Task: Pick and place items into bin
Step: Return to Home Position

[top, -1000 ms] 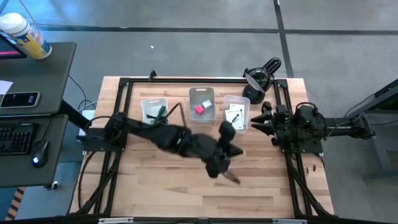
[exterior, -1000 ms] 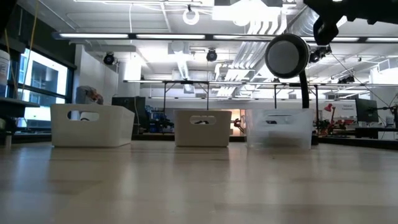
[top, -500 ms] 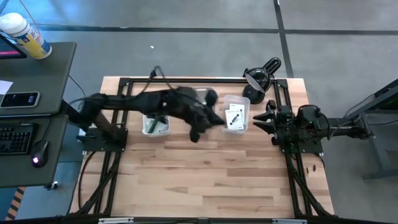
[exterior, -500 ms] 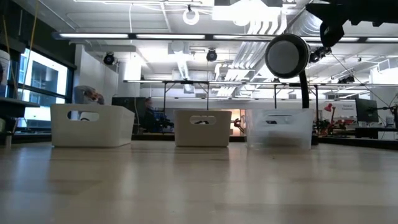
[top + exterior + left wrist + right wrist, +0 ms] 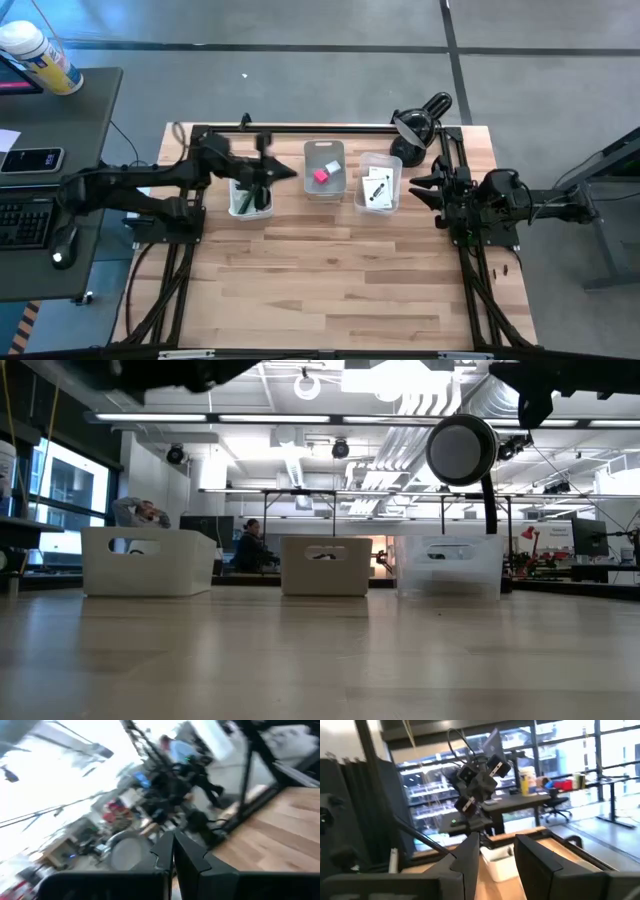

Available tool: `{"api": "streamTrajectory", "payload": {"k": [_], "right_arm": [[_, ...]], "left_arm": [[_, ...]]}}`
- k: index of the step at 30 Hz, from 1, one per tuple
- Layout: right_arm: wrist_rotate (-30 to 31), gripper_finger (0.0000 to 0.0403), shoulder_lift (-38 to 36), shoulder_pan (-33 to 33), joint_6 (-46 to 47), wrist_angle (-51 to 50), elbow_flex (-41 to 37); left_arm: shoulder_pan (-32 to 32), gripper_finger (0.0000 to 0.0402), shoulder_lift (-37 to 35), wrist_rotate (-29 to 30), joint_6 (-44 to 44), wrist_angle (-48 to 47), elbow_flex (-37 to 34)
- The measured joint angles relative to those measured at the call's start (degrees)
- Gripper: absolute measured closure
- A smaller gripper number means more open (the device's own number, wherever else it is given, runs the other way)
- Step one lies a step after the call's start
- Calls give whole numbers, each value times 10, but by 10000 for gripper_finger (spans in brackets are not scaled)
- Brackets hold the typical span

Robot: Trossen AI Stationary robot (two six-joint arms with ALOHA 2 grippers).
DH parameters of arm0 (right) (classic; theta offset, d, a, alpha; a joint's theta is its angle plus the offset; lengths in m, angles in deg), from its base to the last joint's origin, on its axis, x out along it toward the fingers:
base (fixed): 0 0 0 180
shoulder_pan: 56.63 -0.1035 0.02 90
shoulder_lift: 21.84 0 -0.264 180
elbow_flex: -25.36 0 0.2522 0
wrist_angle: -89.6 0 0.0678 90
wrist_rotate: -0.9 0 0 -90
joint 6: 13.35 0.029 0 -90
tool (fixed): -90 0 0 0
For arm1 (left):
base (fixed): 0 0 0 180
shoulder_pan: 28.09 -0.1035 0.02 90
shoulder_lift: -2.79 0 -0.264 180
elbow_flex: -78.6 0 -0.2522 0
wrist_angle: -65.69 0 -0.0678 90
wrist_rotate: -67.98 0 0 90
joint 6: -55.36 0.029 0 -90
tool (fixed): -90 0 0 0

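Pink block (image 5: 321, 176) sits in the middle bin (image 5: 324, 147) and white cards (image 5: 377, 188) in the clear bin (image 5: 380, 157), so both tools are empty. The left tool (image 5: 288, 174) hovers pinched together, and the right tool (image 5: 418, 190) waits with its fingers apart.

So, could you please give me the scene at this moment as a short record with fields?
left bin: green pen inside
middle bin: pink block and white cube inside
transparent bin: white cards inside
desk lamp: far right corner, behind the transparent bin
left gripper: above the table, by the left bin, jaws shut, empty
right gripper: to the right of the transparent bin, jaws open, empty
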Motion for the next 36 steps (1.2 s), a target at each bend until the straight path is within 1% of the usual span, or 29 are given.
{"api": "streamTrajectory", "payload": {"k": [3,5,6,8,11,12,14,18,21,25,28,32,36], "right_arm": [[12,289,1,1,6,-20,0],[14,289,1,0,7,-18,0],[15,289,1,0,7,-16,0],[20,289,1,0,7,-15,0],[22,289,1,0,9,-15,0],[21,289,1,0,9,-15,0],[20,289,0,0,9,-17,0],[14,289,0,0,9,-22,0],[-1,289,0,0,10,-24,0],[-10,289,0,0,19,-24,0],[-11,289,0,0,20,-20,0],[-26,289,0,0,20,-16,0],[-44,289,-4,0,19,-16,0]], "left_arm": [[-32,399,-30,-9,-50,90,-71],[-38,399,-44,-7,-73,118,-103],[-35,399,-53,4,-79,120,-117],[-14,399,-69,44,-86,120,-139],[31,399,-92,129,-86,121,-173],[44,399,-102,150,-88,124,-187],[57,399,-125,172,-97,154,-221],[50,399,-175,175,-125,256,-307],[40,399,-213,166,-149,291,-352],[59,399,-248,173,-146,256,-356],[86,399,-259,205,-139,225,-356],[121,399,-271,245,-132,194,-356],[135,399,-305,247,-110,193,-356]]}}
